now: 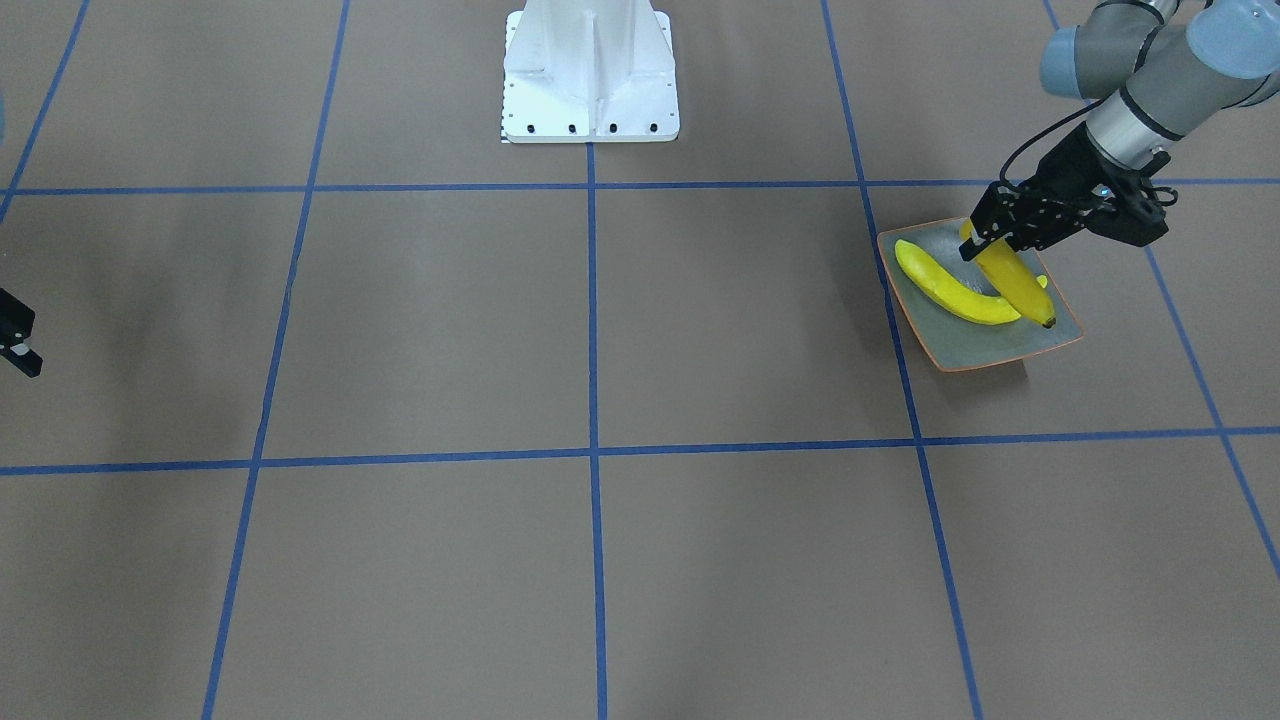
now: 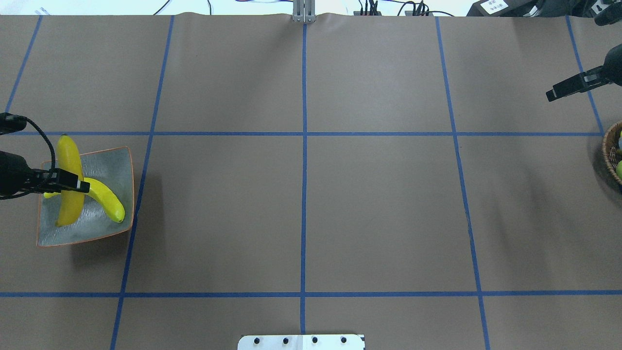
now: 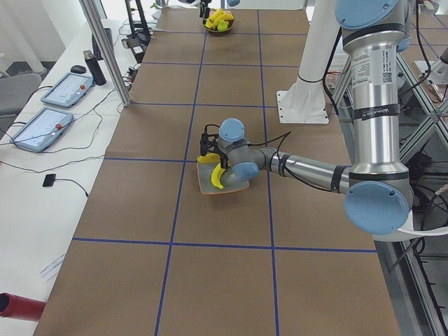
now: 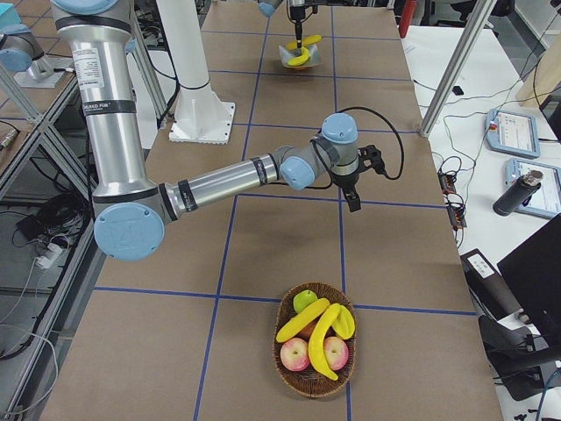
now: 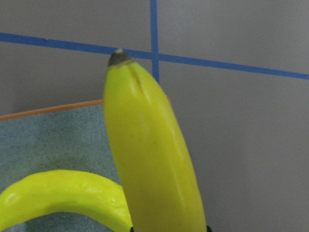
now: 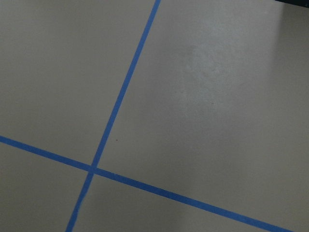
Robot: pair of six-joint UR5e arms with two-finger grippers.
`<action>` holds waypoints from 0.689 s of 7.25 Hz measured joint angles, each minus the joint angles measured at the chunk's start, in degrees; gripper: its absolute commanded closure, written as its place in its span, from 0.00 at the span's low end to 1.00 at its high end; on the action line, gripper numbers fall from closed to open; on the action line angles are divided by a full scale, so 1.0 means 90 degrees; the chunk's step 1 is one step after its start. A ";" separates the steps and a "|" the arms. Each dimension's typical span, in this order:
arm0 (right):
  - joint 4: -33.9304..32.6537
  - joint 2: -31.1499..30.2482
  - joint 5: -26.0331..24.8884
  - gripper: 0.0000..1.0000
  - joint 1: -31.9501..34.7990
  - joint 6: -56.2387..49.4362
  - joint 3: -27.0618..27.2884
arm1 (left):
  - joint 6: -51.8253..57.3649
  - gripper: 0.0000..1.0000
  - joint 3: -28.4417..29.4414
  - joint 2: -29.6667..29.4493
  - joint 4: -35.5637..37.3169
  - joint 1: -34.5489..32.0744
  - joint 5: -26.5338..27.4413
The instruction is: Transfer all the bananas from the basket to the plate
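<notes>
Left fingers (image 1: 972, 247) clamp a banana (image 1: 1022, 288) over the plate (image 1: 985, 348); right fingers (image 2: 559, 91) spread wide open

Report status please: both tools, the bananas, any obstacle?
Left tool shut on glossy yellow banana over square grey-green speckled plate; one banana lies there. Right tool empty, fully open. More bananas in brown wicker basket. No obstacle seen.

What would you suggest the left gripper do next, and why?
Probably lower the left gripper and release its banana. That banana is still held above the other banana over the plate, so it has yet to be lowered.
</notes>
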 measured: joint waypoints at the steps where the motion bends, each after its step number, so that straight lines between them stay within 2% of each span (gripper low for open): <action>1: 0.0005 -0.0013 -0.0002 0.00 0.0014 -0.0031 -0.0007 | 0.0046 0.70 0.0079 0.0011 0.0001 0.0029 0.0057; 2: 0.0007 -0.0018 -0.0004 0.00 0.0017 -0.0041 -0.0018 | 0.0190 0.51 0.0174 -0.0001 0.0001 0.0053 0.0145; 3: 0.0007 -0.0013 -0.0005 0.00 0.0020 -0.0040 -0.0031 | 0.0422 0.40 0.0257 -0.0013 -0.0001 0.0063 0.0192; 4: 0.0003 -0.0002 -0.0008 0.00 0.0019 -0.0033 -0.0040 | 0.0608 0.00 0.0307 -0.0031 -0.0005 0.0066 0.0210; 5: -0.0002 0.0006 -0.0012 0.00 0.0015 -0.0026 -0.0049 | 0.0698 0.00 0.0325 -0.0057 -0.0010 0.0068 0.0219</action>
